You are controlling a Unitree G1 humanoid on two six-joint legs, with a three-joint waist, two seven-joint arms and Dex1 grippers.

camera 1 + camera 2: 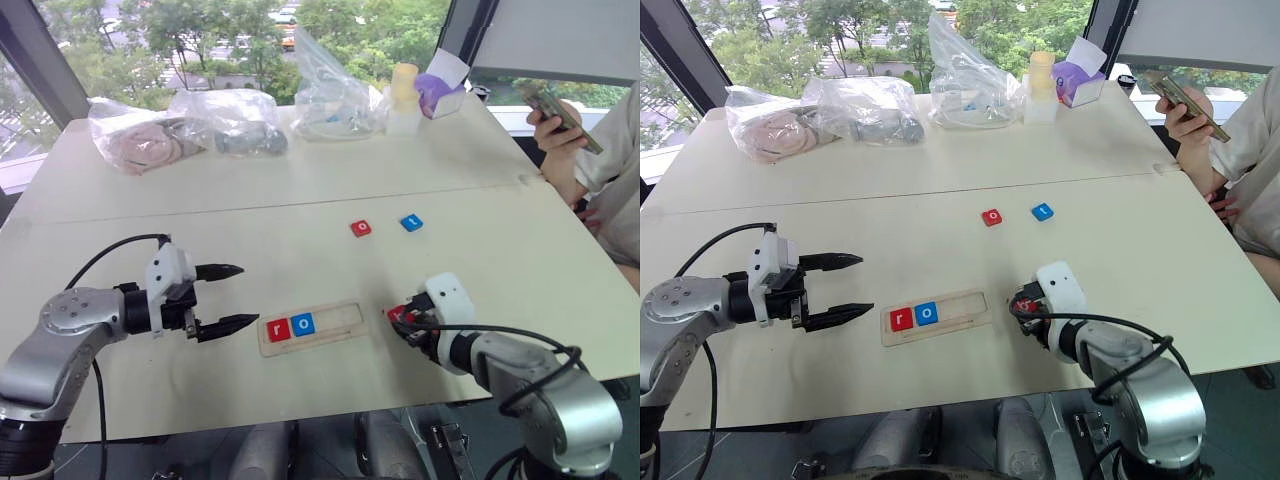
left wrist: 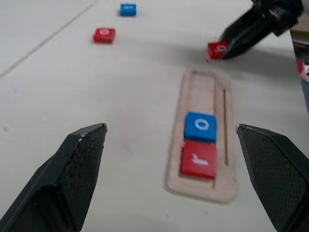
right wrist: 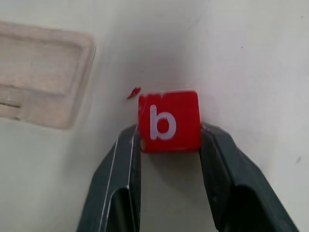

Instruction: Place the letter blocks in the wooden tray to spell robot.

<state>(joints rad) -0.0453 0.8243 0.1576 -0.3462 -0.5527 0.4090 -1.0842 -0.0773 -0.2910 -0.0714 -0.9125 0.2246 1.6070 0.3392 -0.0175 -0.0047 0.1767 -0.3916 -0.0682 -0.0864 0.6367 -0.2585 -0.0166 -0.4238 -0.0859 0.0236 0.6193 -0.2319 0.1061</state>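
Note:
The wooden tray point(image 1: 312, 328) lies near the table's front edge with a red "r" block point(image 1: 278, 328) and a blue "o" block point(image 1: 303, 323) at its left end. My right gripper point(image 3: 169, 137) is shut on a red "b" block point(image 3: 169, 121), just right of the tray's empty end. A red "o" block point(image 1: 361, 228) and a blue "t" block point(image 1: 411, 222) lie on the table further back. My left gripper point(image 1: 232, 296) hangs open just left of the tray, nothing between its fingers.
Plastic bags point(image 1: 230, 122), a pale bottle point(image 1: 404, 98) and a purple item point(image 1: 435, 92) stand along the far edge. A person holding a phone point(image 1: 555, 108) sits at the right side. Open tabletop lies between tray and loose blocks.

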